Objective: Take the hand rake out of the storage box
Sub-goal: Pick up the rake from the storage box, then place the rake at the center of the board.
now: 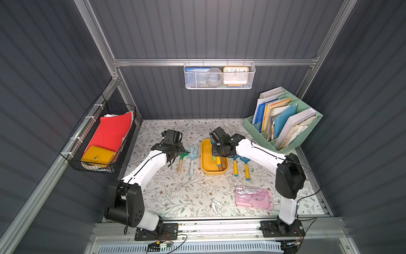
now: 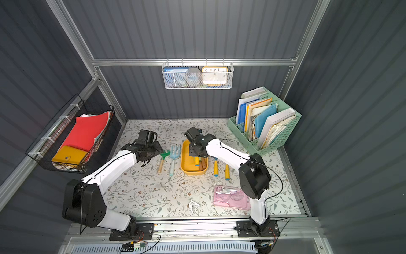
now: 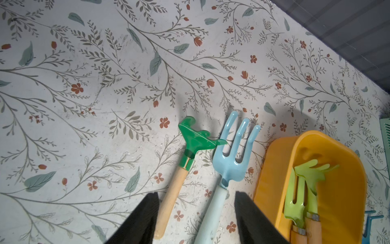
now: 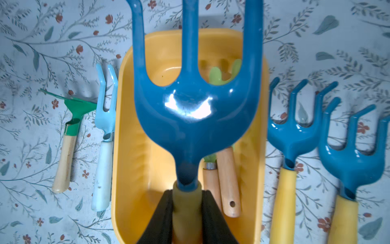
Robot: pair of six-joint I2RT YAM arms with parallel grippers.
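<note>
The storage box (image 1: 206, 160) (image 2: 186, 161) (image 4: 128, 147) (image 3: 272, 179) is a shallow yellow tub in the middle of the floral table. A hand rake (image 4: 190, 109) with a dark blue three-pronged head and a yellow handle (image 1: 218, 162) (image 2: 197, 161) hangs above the box's inside. My right gripper (image 4: 186, 196) (image 1: 218, 154) is shut on its handle just behind the head. Two light green tools with wooden handles (image 4: 228, 179) (image 3: 304, 190) lie in the box. My left gripper (image 3: 196, 196) (image 1: 178, 151) stands open left of the box, holding nothing.
A green rake (image 1: 182, 161) and a light blue fork (image 1: 193, 158) lie left of the box, under my left gripper. Two blue rakes with yellow handles (image 1: 241, 167) lie to its right. A pink case (image 1: 253, 197) lies front right; a mint organizer (image 1: 283, 123) stands back right.
</note>
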